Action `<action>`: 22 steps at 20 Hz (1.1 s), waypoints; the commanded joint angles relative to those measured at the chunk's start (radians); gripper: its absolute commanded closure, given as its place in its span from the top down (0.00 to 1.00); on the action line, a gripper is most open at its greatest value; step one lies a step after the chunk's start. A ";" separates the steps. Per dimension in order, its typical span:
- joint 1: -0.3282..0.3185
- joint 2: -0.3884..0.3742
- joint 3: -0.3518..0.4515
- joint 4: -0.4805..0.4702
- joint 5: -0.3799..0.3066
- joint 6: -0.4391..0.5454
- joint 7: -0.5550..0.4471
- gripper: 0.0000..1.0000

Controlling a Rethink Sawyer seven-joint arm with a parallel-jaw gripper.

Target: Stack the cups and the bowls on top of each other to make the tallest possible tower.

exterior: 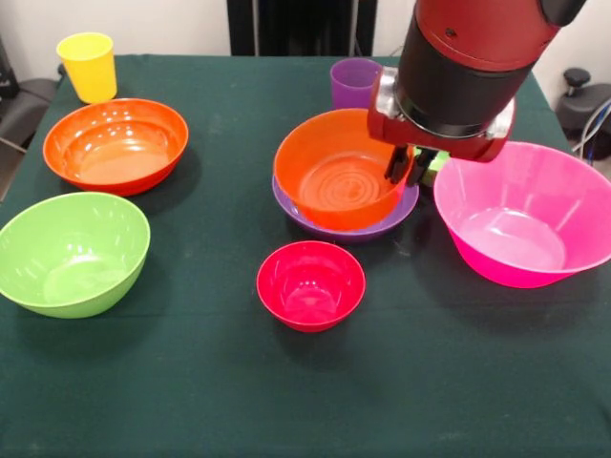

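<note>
The gripper (409, 168) hangs from the red and black arm (468, 67) over the right rim of an orange bowl (339, 172), its dark fingers close side by side; whether they pinch that rim or merely stand near it cannot be told, for the arm's bulk hides much of them. This orange bowl sits tilted inside a purple bowl (382, 224), of which only the front and right edge shows beneath it, near the middle of the green table (286, 401). Just right of the gripper a scrap of lime green (437, 160) peeks out between the arm and the huge pink bowl (525, 215); what it belongs to is unclear. The pink bowl stands at the right, close beside the purple one.

Near the front, in the middle, a small red-magenta bowl (310, 284) stands alone and upright with nothing in it. At the left front sits a large lime green bowl (72, 253), and behind it another orange bowl (115, 145), wide and shallow. In the far left corner a yellow cup (88, 65) stands upright. A translucent purple cup (353, 81) stands behind the nested pair, partly hidden by the arm.
</note>
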 commanded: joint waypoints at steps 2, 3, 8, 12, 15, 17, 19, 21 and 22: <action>-0.029 0.159 0.079 -0.233 -0.103 0.085 -0.203 0.00; -0.031 0.175 0.083 -0.261 -0.108 0.096 -0.208 0.00; -0.035 0.225 0.095 -0.353 -0.114 0.135 -0.236 0.00; -0.034 0.261 0.104 -0.427 -0.122 0.174 -0.244 0.00; -0.038 0.273 0.099 -0.453 -0.120 0.198 -0.242 0.00; -0.041 0.269 0.088 -0.449 -0.110 0.204 -0.240 0.00; -0.043 0.264 0.078 -0.447 -0.101 0.223 -0.244 0.00; -0.044 0.272 0.077 -0.463 -0.104 0.235 -0.248 0.00; -0.046 0.286 0.086 -0.476 -0.109 0.231 -0.249 0.00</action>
